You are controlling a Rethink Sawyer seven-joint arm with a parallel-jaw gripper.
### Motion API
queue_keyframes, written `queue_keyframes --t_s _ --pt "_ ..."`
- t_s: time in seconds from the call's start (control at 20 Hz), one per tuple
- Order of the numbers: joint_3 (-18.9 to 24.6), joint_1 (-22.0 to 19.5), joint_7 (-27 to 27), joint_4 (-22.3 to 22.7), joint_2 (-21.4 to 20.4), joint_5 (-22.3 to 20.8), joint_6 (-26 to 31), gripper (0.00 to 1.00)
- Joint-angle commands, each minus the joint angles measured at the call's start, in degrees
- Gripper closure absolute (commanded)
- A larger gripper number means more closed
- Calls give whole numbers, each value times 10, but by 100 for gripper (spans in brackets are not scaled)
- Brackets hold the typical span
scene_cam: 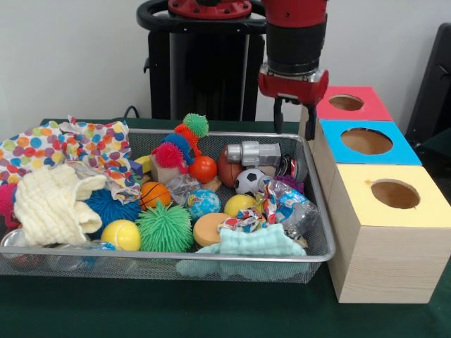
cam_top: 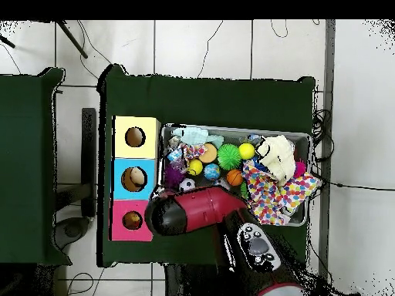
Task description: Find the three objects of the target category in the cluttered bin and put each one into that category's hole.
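Nearest the camera, the green-covered desk (scene_cam: 176,310) carried the wire-mesh bin (scene_cam: 320,257) on the left and a light wooden box (scene_cam: 384,264) on the right; the box's top showed three round cutouts in a row, yellow (scene_cam: 395,193) nearest, blue (scene_cam: 366,141) in the middle, and the red-topped hole (scene_cam: 346,103) farthest; in the overhead view something pale sat inside the blue cutout. At the bin's near rim lay a pale mint cloth (scene_cam: 257,243), with a green spiky ball (scene_cam: 164,227) and a yellow ball (scene_cam: 121,234) to its left; a cream knitted cloth (scene_cam: 53,204) and a polka-dot cloth (scene_cam: 77,144) filled the left end, the dotted one draping over the far left rim. Toward the middle sat an orange ball (scene_cam: 203,169), a small soccer ball (scene_cam: 249,181), a globe-patterned ball (scene_cam: 204,203), a blue spiky ball (scene_cam: 113,206) and crinkled plastic wrappers (scene_cam: 285,204); a grey plastic toy (scene_cam: 252,153) lay near the far rim beside a brown football (scene_cam: 227,169). No plush animal could be picked out for certain among the clutter. The red and black arm (scene_cam: 296,35) came down at the far right corner of the bin, just beside the red-topped hole; the tool (scene_cam: 294,121) hung above the far rim with its two dark fingers (scene_cam: 277,116) spread apart and nothing between them.
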Motion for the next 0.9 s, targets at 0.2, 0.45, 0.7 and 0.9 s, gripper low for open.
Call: queue_keyframes --t_s 0.2,0.45,0.7,0.9 --pt "43 1 -113 -148 66 -26 105 0" --pt "64 -13 -152 -222 110 -31 137 0" --pt "85 -27 -175 -277 128 -31 172 0" --pt "90 -32 -173 -302 129 -31 192 0"
